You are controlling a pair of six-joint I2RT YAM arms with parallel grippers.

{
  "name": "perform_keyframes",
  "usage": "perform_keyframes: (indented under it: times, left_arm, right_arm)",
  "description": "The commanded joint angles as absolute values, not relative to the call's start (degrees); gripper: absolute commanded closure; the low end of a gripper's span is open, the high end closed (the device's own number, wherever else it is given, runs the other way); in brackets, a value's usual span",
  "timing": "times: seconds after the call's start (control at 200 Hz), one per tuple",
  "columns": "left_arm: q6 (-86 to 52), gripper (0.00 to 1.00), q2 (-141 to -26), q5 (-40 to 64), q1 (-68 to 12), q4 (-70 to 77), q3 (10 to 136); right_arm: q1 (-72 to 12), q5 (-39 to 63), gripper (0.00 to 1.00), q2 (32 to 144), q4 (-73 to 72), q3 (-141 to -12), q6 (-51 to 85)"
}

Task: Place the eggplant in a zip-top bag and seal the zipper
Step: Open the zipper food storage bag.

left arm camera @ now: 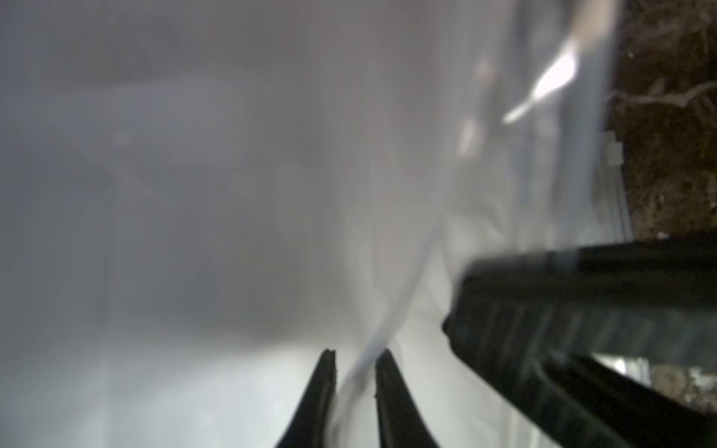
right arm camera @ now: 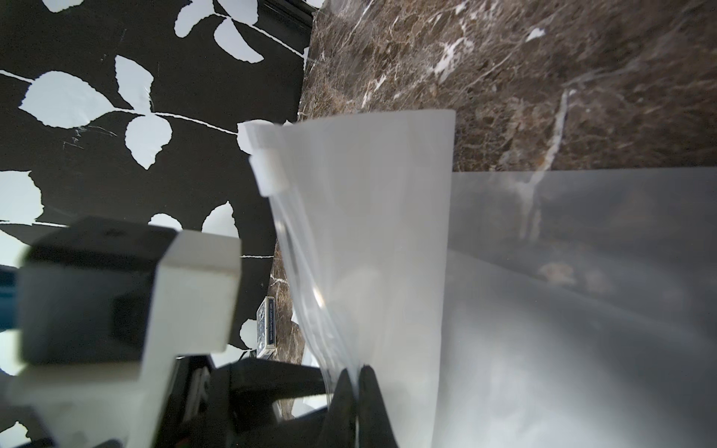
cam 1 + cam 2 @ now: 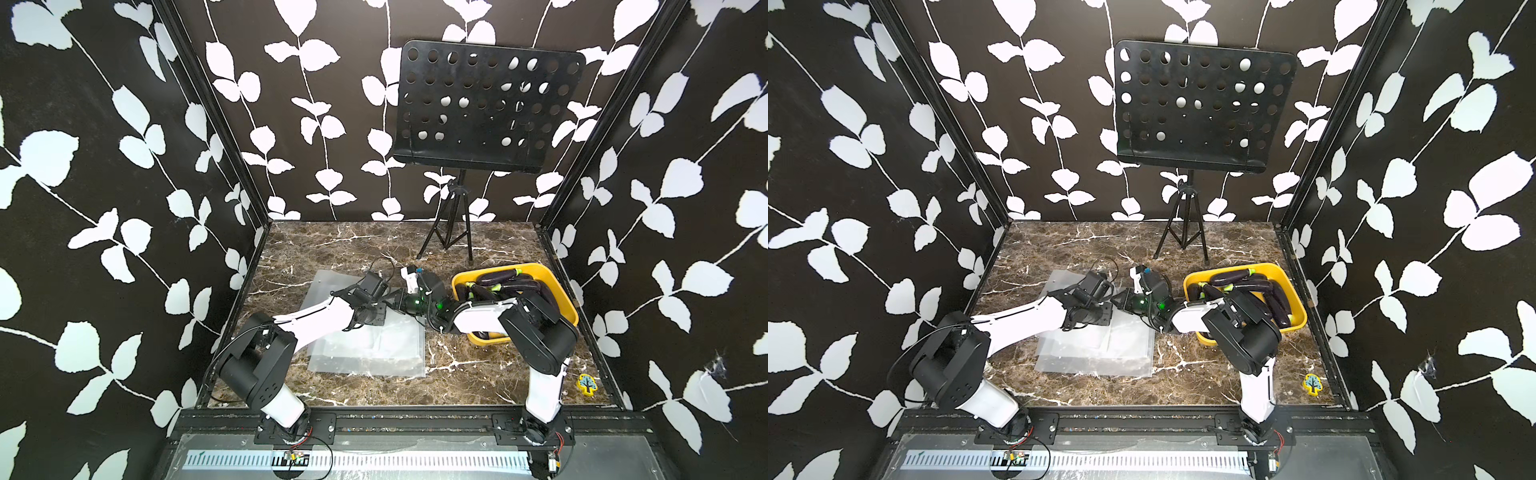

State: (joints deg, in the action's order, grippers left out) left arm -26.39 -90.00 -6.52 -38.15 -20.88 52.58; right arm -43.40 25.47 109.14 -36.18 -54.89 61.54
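**Take one layer only, then open the mouth gently**

The step in hand looks like opening the frosted, translucent plastic zip-top bag (image 2: pixel 368 213). It rests on the brown marble-patterned tabletop (image 3: pixel 353 245) between the two arms, near the yellow plastic bin (image 3: pixel 563 297).

In its wrist view, the right gripper (image 2: pixel 357 374) is clenched on a thin edge of the bag's lip and holds it raised. The white plastic zip slider (image 2: pixel 267 170) sits at the far end of the track.

In its own wrist view, the left gripper (image 1: pixel 355 355) is narrowly parted. A fold of film runs between its tips but is not pinched.

The dark purple eggplants (image 3: pixel 496 277) all lie in the bin, and none is held.

To do this well, I judge the left should close on the opposite layer alone, close to the stiffer zip track. The two arms should then draw apart slowly. That way the mouth gapes without the film slipping free or the whole bag dragging across the table.
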Motion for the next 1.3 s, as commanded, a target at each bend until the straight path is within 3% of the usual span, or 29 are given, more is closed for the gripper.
perform_keyframes:
  times: [0.0, 0.04, 0.325, 0.655, 0.86, 0.945, 1.295]
  left_arm:
    - [-26.3, 0.95, -88.78, -6.12, -38.01, -19.84, 53.13]
    - [-26.2, 1.0, -88.07, -6.5, -37.97, -19.53, 53.08]
    - [-20.65, 1.0, -83.82, -11.17, -38.03, -30.12, 60.16]
    - [-20.06, 1.0, -84.61, -3.26, -37.97, -43.76, 68.88]
    - [-27.32, 1.0, -82.01, -4.16, -38.41, -39.1, 64.52]
    - [-30.5, 1.0, -83.07, -2.74, -38.97, -35.12, 62.24]
    - [-29.86, 1.0, -85.59, -3.64, -39.81, -30.59, 63.41]
  right_arm:
    - [-43.67, 24.71, 1.0, 107.05, -38.67, -54.28, 62.86]
    - [-43.59, 24.27, 1.0, 106.97, -36.77, -54.14, 62.34]
    - [-42.8, 18.15, 1.0, 104.66, -22.92, -54.05, 54.6]
    - [-40.9, 17.35, 1.0, 106.65, -19.49, -57.48, 51.58]
    - [-39.94, 16.77, 1.0, 105.16, -19.62, -57.69, 50.54]
    - [-40.07, 16.5, 0.91, 102.92, -18.47, -56.97, 48.72]
    - [-42.23, 19.24, 0.72, 101.87, -15.02, -58.36, 45.55]
